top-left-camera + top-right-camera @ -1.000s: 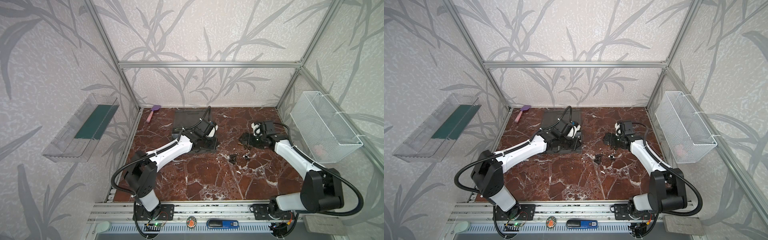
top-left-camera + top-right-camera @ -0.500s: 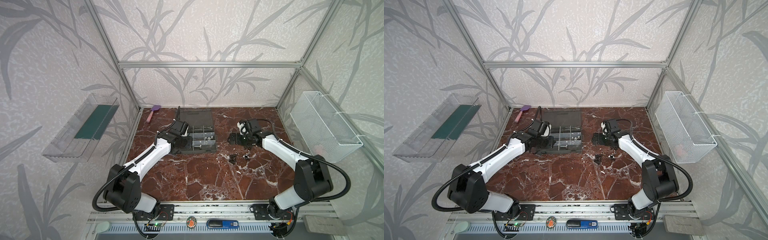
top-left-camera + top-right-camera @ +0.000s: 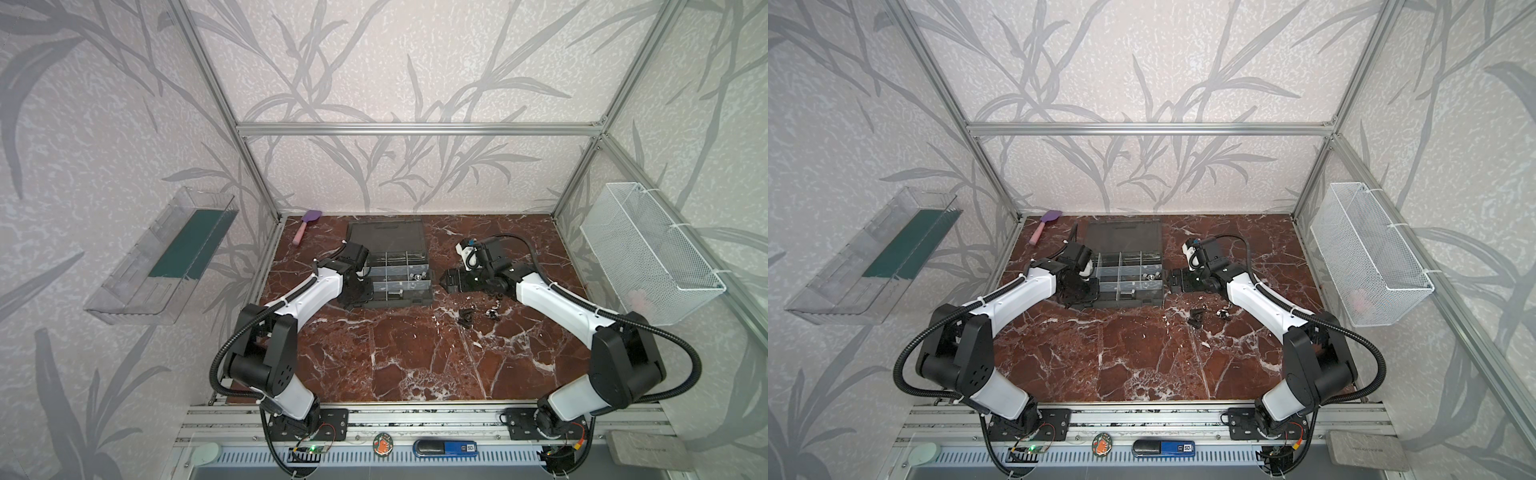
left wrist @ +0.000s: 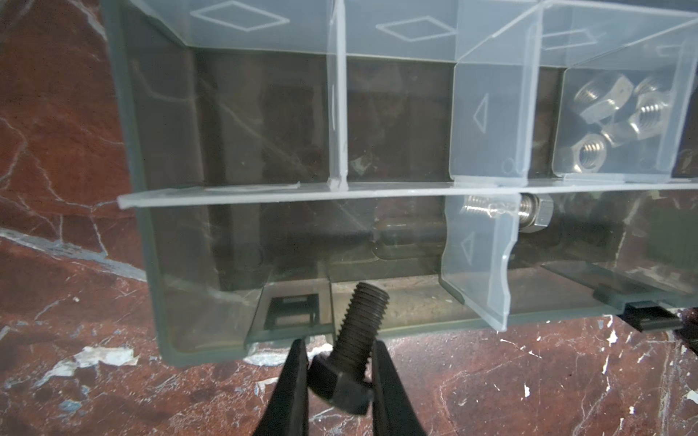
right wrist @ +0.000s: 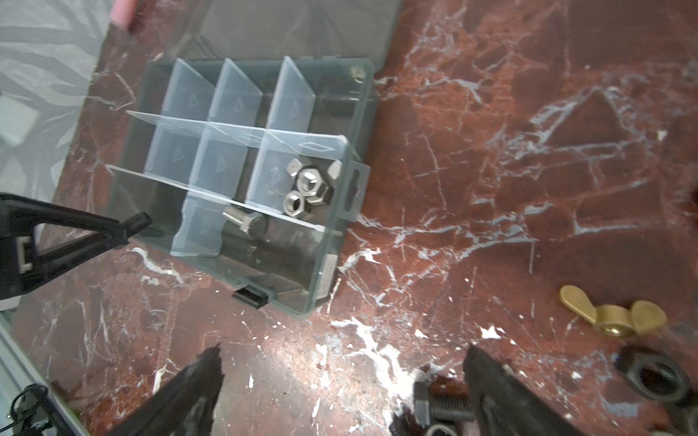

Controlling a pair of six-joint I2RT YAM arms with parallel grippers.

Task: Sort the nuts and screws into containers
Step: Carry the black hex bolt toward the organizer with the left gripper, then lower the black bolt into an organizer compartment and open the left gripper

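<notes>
Marble tabletop (image 3: 415, 353), then the grey organizer case (image 4: 151, 226) just ahead of my left pincer (image 4: 338, 351), which is clamped on a black screw (image 4: 355, 339) near its head (thread aimed at the back wall). My right pincer (image 5: 343, 353) gapes empty beside the loose fasteners (image 3: 478, 316). I should clear the rim, centre over a front compartment and release low.

A red-brown marble tabletop (image 3: 415, 353) is veined in white. A dark grey plastic organizer case (image 3: 395, 302) is fitted with clear dividers (image 4: 338, 113); silver hex nuts (image 4: 619, 124), a black threaded screw (image 4: 359, 332) and a brass-coloured wing nut (image 5: 613, 311) are seen.
</notes>
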